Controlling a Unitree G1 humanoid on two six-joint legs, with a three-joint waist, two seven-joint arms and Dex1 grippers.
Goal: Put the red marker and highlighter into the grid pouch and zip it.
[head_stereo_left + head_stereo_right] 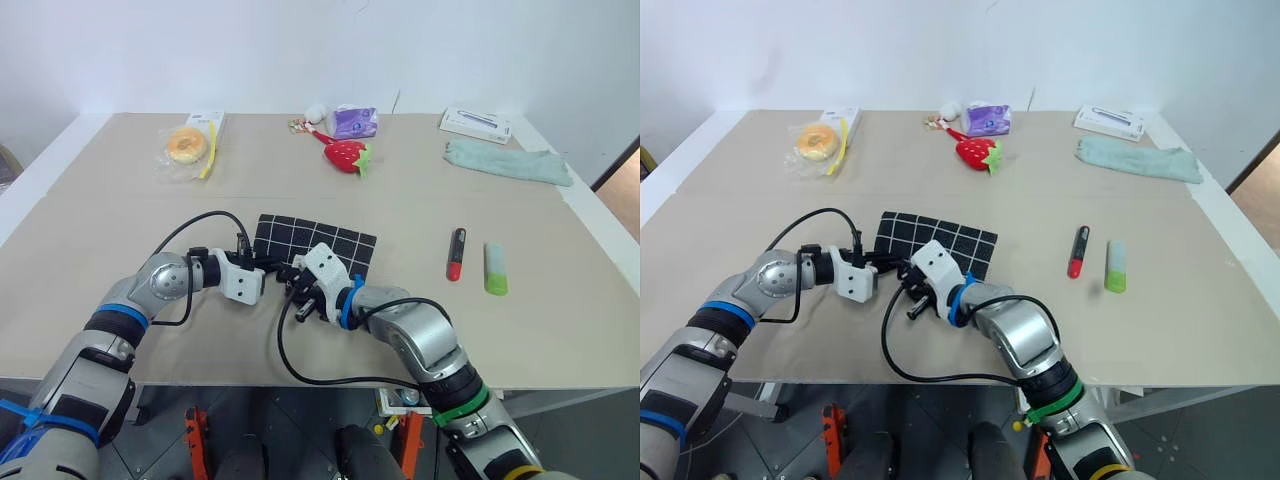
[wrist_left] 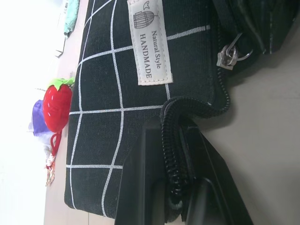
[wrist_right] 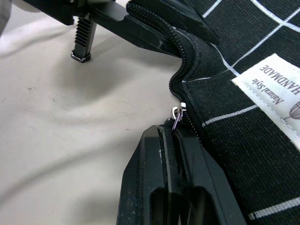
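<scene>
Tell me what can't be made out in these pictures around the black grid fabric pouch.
- Black grid fabric pouch: its near edge, in the head views, is hidden by both grippers.
- Its inside: no view looks in.
- Zipper pull: in the right wrist view, its end is hidden between the right gripper's shut fingers.
- Printing on the flat white box: too small.

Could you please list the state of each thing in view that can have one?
Grid pouch: flat on the table, zipper edge pinched at both grippers.
Left gripper: shut on the pouch's zipper edge.
Right gripper: shut at the zipper pull.
Red marker: capped, lying on the table outside the pouch.
Highlighter: lying beside the marker, outside the pouch.
Cloth: lying loosely folded at the far edge.
</scene>
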